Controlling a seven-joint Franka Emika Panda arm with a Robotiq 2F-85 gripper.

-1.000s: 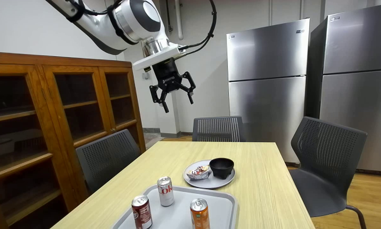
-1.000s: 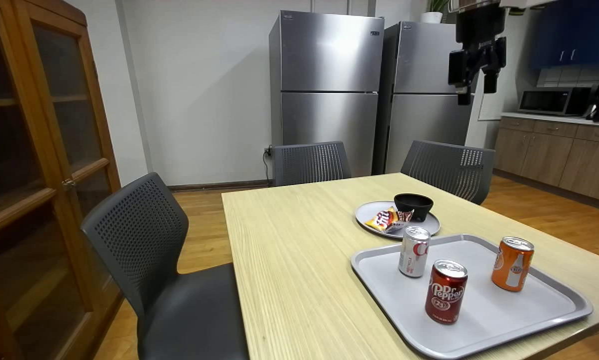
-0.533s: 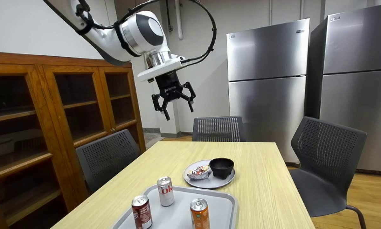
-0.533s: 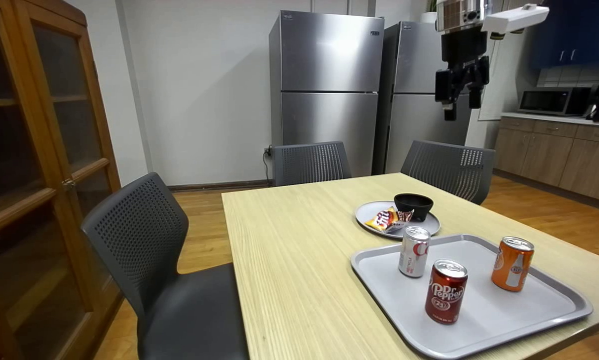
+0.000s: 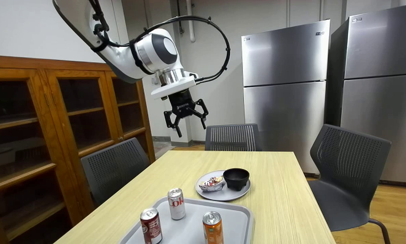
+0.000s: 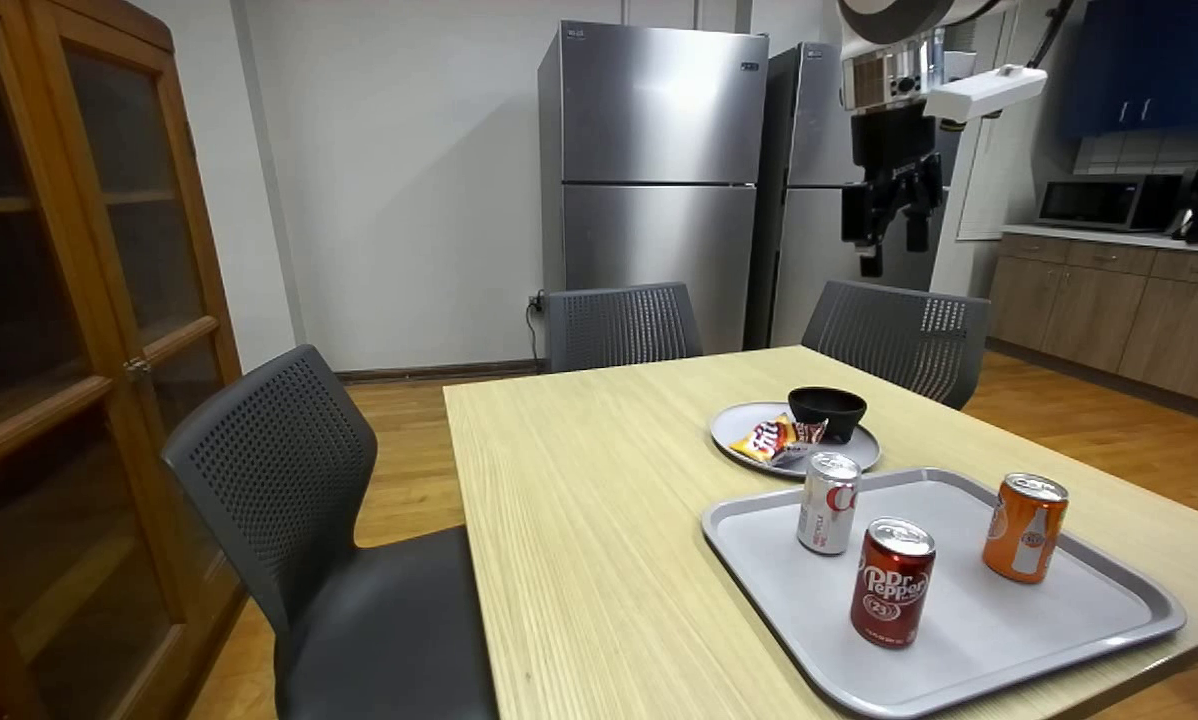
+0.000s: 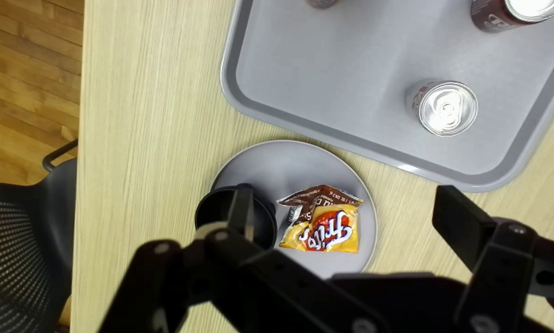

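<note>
Spread wide, the tool [image 5: 191,128] hung well above the bench [image 5: 270,169], its fingers [image 7: 459,222] far apart. Below it, the Fritos bag [image 7: 330,231] lay on a round grey plate [image 7: 286,162], just beside a black bowl [image 5: 236,179]; whether those two touched could not be told. Glossy and crumpled, the bag had a yellow front, white letters edged in blue over red, and a folded brown end with small print. That print showed clearest in the wrist view, where a finger covered part of the bowl. Both exterior views showed the bowl's stubby feet, only partly hidden from above. On a grey tray [image 7: 374,60], the Dr Pepper can [image 6: 892,590] displayed its full name in an exterior view, while the wrist view cut it off. Red lettering ran across the Diet Coke can [image 5: 177,205] in an exterior view, whereas the wrist view caught mostly its silver lid.
</note>
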